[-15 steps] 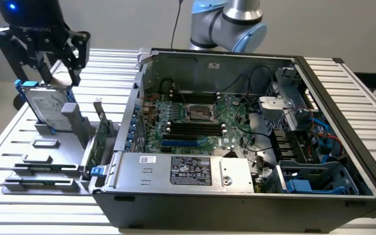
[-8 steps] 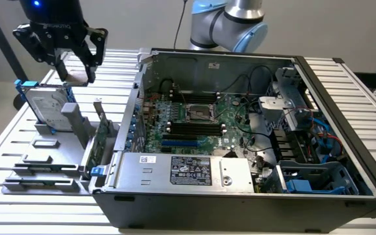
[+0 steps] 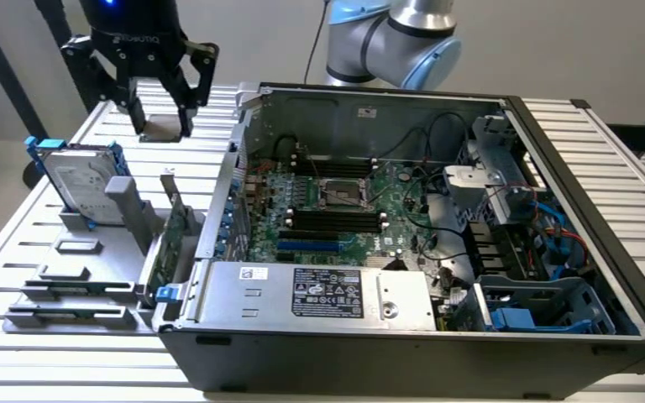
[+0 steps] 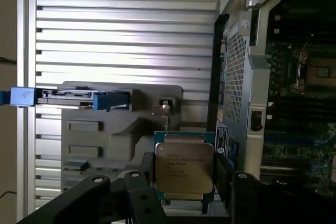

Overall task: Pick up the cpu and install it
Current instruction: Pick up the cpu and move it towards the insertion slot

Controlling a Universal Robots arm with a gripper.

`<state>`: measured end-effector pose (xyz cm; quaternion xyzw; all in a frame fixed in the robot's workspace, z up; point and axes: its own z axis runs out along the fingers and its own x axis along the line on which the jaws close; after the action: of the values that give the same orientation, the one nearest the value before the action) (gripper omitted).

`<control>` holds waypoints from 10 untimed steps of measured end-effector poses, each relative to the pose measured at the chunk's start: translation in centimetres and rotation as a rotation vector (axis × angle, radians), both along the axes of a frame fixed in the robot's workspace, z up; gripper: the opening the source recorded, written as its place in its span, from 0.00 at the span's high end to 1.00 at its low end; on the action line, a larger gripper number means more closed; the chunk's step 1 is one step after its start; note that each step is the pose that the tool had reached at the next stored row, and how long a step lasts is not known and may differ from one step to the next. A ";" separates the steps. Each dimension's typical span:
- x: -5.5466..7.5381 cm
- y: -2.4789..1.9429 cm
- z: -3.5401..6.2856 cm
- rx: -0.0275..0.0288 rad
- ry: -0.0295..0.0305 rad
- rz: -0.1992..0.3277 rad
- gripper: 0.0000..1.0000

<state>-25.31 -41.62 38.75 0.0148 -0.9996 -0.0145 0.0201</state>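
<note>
Wrist view, pincer point(image 4: 185, 171) set wide, pinching the cpu point(image 4: 184, 162) by two opposite edges

Exterior view: up high and a little way off, looking down into the open computer case point(image 3: 412, 353). Wrist view: very near, looking straight down on the cpu point(image 4: 184, 169), just outside the case's side wall. Shared by both: that wall, the gray holder point(image 3: 76, 277) point(image 4: 105, 140) beside the case, the slatted table point(image 3: 591, 143) point(image 4: 126, 24).
</note>
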 end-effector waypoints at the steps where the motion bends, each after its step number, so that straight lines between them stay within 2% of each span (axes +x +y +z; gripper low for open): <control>1: 0.4 0.11 0.04 0.0000 0.0000 0.000 0.45; 10: 4.0 1.03 0.21 0.0000 0.0000 0.000 0.45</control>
<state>-21.28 -40.59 38.97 0.0148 -0.9996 -0.0145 0.0200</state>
